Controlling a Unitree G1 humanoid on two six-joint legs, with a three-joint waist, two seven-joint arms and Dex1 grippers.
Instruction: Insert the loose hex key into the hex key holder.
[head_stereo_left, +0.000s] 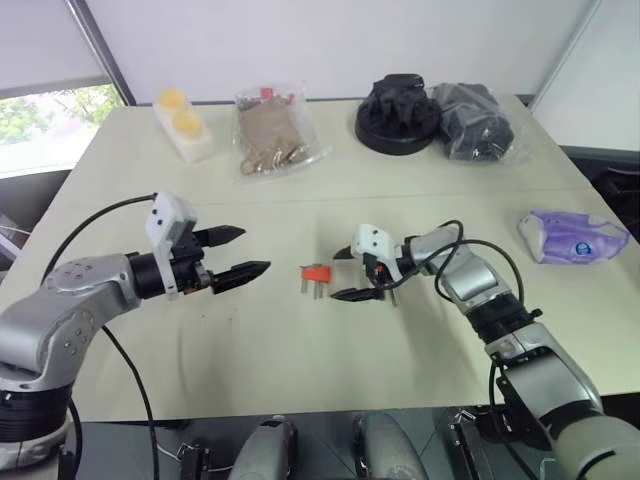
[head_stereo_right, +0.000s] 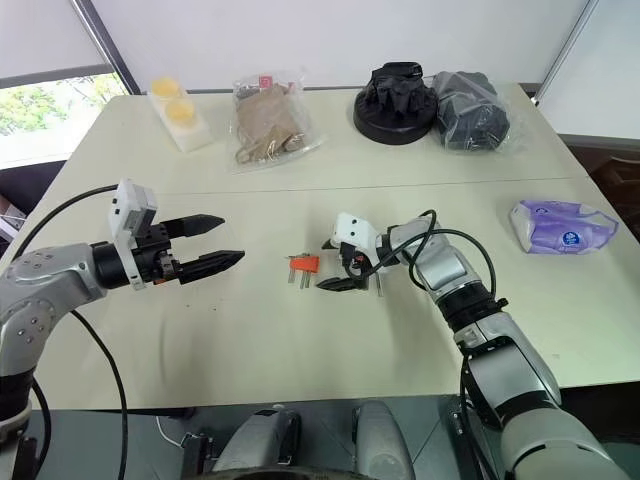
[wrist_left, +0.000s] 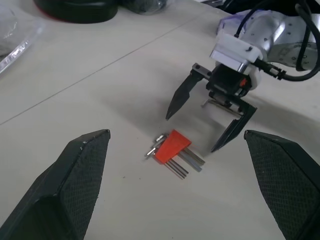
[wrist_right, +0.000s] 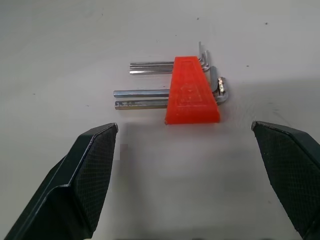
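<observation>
The hex key holder (head_stereo_left: 316, 273), a small orange-red block with short grey keys sticking out of it, lies flat on the table's middle. My right gripper (head_stereo_left: 340, 275) hangs just right of it, pointing left, open, fingertips just short of the holder's right end without touching. In the right wrist view the holder (wrist_right: 192, 92) lies just beyond the open fingers (wrist_right: 90, 180). A thin grey rod, the loose hex key (wrist_left: 218, 102), lies on the table under the right gripper's body. My left gripper (head_stereo_left: 252, 250) hovers open to the holder's left, empty.
Along the far edge stand a pack of yellow cups (head_stereo_left: 183, 122), a clear bag of brown items (head_stereo_left: 272, 135), a black round object (head_stereo_left: 398, 112) and a dark bag (head_stereo_left: 472, 120). A purple tissue pack (head_stereo_left: 572, 237) lies at the right.
</observation>
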